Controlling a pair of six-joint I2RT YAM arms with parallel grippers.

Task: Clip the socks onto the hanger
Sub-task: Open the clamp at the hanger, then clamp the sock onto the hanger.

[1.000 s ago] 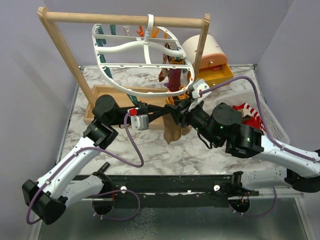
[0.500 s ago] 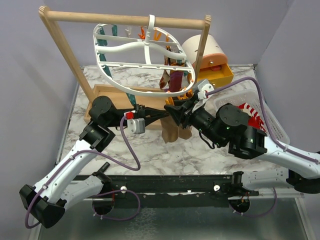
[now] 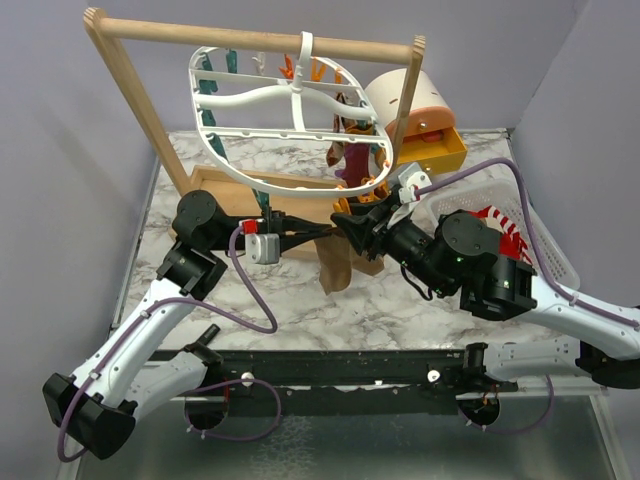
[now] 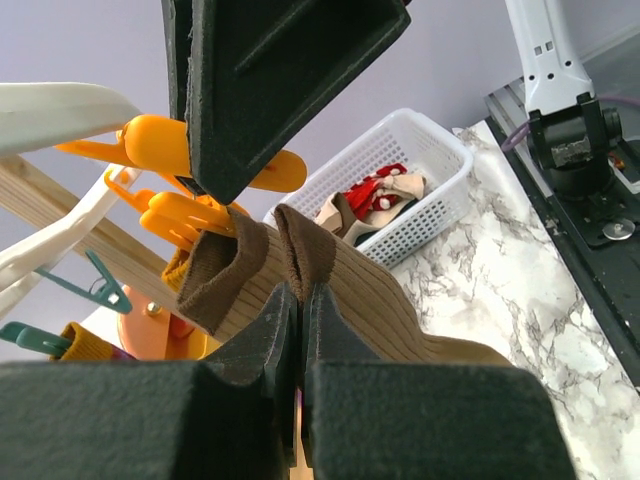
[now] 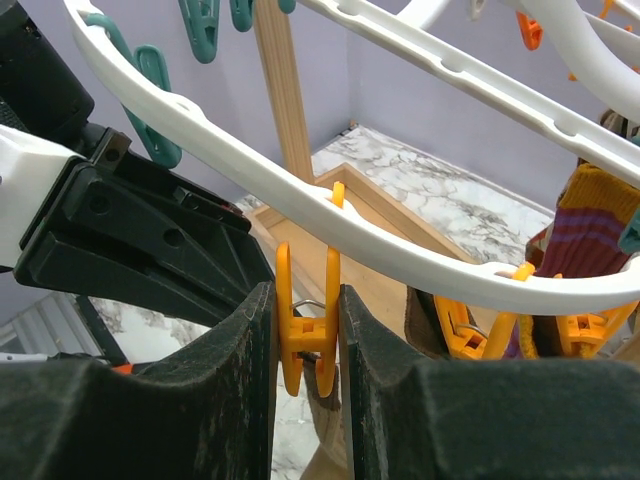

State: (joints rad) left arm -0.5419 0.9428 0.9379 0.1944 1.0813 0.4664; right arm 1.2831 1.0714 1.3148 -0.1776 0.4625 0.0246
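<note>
The white oval hanger (image 3: 290, 110) hangs from the wooden bar. Its rim (image 5: 400, 215) crosses the right wrist view. My right gripper (image 5: 305, 300) is shut on an orange clip (image 5: 305, 335) under that rim, its fingers pressing the clip's two handles. My left gripper (image 4: 297, 295) is shut on the cuff of a tan-brown sock (image 4: 380, 300). That sock (image 3: 335, 265) hangs just below the held clip, where both grippers meet (image 3: 342, 225). A maroon sock (image 3: 357, 160) hangs clipped at the hanger's right side. Whether the sock's cuff is inside the clip's mouth I cannot tell.
The wooden rack (image 3: 250, 38) and its tray base (image 3: 215, 190) stand at the back. A white slatted basket (image 3: 535, 240) at the right holds a red-and-white striped sock (image 3: 500, 225). An orange drawer (image 3: 435, 150) and a pink drum (image 3: 415, 95) sit at the back right.
My left gripper has shifted a little to the left with the tan-brown sock. The hanger ring has swung slightly right. Both grips are unchanged.
</note>
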